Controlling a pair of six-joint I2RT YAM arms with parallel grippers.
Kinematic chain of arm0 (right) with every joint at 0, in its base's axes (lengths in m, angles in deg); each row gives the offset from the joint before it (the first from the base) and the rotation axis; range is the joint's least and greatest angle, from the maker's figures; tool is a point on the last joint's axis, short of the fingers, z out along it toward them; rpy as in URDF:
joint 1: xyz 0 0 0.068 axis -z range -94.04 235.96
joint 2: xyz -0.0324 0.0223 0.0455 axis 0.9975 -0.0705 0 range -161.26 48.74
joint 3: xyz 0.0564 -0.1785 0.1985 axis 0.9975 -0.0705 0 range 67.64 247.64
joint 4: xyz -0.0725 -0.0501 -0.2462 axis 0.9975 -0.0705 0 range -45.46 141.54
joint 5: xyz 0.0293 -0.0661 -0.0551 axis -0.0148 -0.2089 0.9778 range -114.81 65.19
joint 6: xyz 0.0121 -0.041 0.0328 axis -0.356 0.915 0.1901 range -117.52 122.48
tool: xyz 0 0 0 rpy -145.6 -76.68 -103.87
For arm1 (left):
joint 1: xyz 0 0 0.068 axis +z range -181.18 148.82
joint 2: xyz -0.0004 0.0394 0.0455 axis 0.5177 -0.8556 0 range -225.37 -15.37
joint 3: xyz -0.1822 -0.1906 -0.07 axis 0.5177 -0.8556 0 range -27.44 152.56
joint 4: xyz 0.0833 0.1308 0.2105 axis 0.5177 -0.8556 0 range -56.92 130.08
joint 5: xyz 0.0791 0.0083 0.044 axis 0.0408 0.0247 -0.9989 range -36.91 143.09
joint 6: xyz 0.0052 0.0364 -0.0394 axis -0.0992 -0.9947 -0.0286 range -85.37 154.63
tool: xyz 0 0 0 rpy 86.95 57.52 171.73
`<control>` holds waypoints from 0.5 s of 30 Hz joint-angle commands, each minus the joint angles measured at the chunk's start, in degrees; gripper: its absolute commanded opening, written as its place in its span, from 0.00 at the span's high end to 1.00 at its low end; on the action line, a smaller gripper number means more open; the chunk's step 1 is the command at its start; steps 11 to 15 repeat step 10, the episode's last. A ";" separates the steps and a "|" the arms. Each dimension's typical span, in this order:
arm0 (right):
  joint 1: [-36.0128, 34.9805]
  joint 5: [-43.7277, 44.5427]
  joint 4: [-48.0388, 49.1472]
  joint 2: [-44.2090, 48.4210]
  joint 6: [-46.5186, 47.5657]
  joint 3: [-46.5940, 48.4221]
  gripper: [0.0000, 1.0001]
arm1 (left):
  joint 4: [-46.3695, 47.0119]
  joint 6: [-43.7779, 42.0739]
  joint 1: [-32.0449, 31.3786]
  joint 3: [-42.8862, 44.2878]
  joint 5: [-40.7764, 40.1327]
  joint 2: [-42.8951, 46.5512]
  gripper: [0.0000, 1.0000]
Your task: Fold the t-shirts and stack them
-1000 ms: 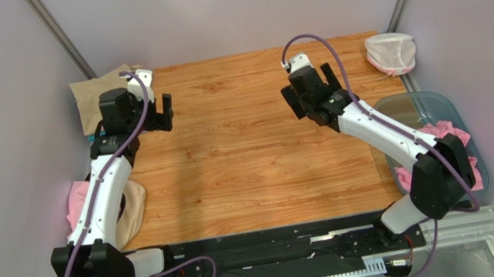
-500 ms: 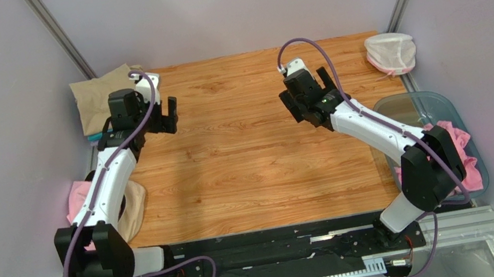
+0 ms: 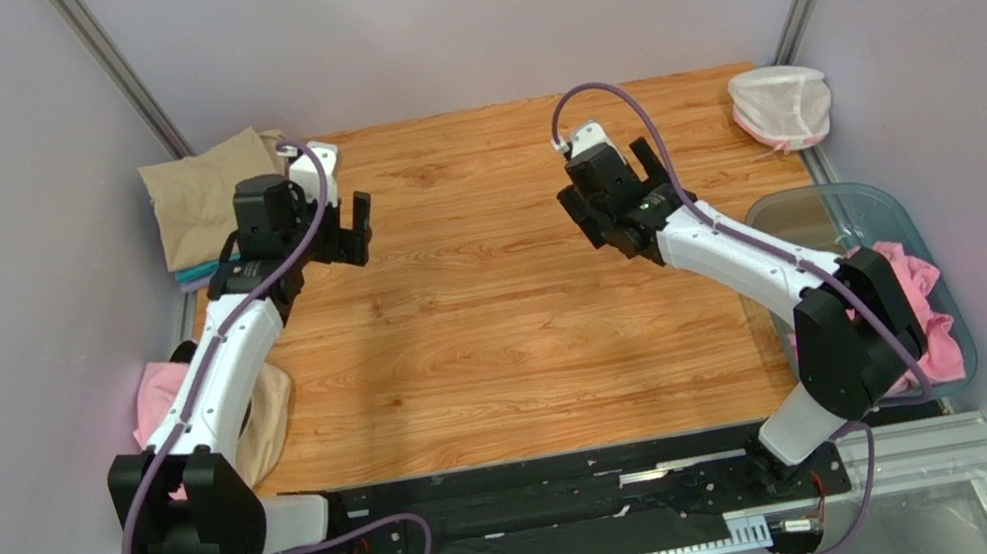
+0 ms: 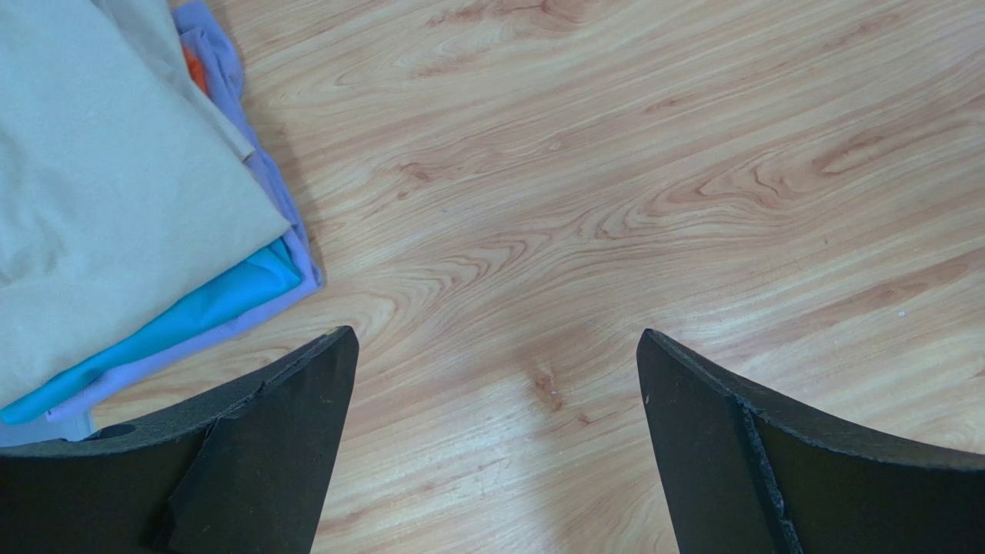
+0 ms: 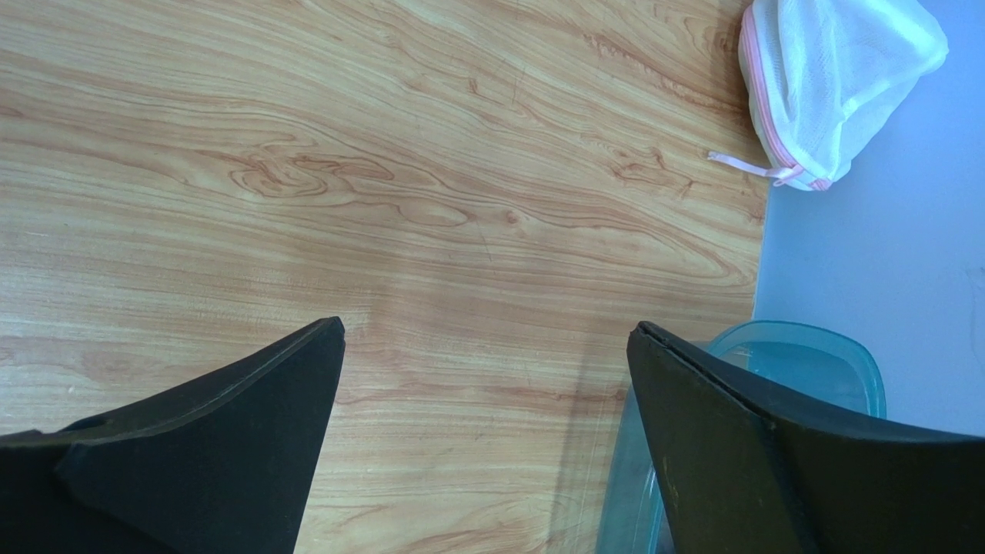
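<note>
A folded stack of t-shirts lies at the table's back left corner, the tan one (image 3: pixel 204 199) on top. In the left wrist view the tan shirt (image 4: pixel 104 173) covers a teal one (image 4: pixel 197 312) and a lilac one (image 4: pixel 289 231). My left gripper (image 3: pixel 333 237) hangs just right of the stack, open (image 4: pixel 495 346) over bare wood. A crumpled pink t-shirt (image 3: pixel 927 322) sits in the tub. My right gripper (image 3: pixel 616 202) is open (image 5: pixel 486 329) above the table's right half and holds nothing.
A clear bluish tub (image 3: pixel 847 215) stands at the right edge, its rim (image 5: pixel 809 358) beside my right finger. A white net pouch (image 3: pixel 781 105) lies at the back right corner (image 5: pixel 838 81). Pink (image 3: pixel 155 398) and tan (image 3: pixel 267 409) cloth hangs off the left table edge.
My left gripper has slid right, away from the folded stack. The right gripper has barely shifted, and its elbow is still over the tub. Both stay open.
</note>
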 commanded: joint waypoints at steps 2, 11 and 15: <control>0.09 1.40 3.48 -0.39 0.71 -0.55 0.00 | 1.30 -0.34 -2.60 2.61 -2.01 3.17 0.01; 0.09 0.79 4.18 -0.22 1.06 -1.43 0.00 | 1.65 -1.04 -3.83 1.82 -2.28 3.43 0.01; 0.09 0.79 4.18 -0.22 1.06 -1.43 0.00 | 1.65 -1.04 -3.83 1.82 -2.28 3.43 0.01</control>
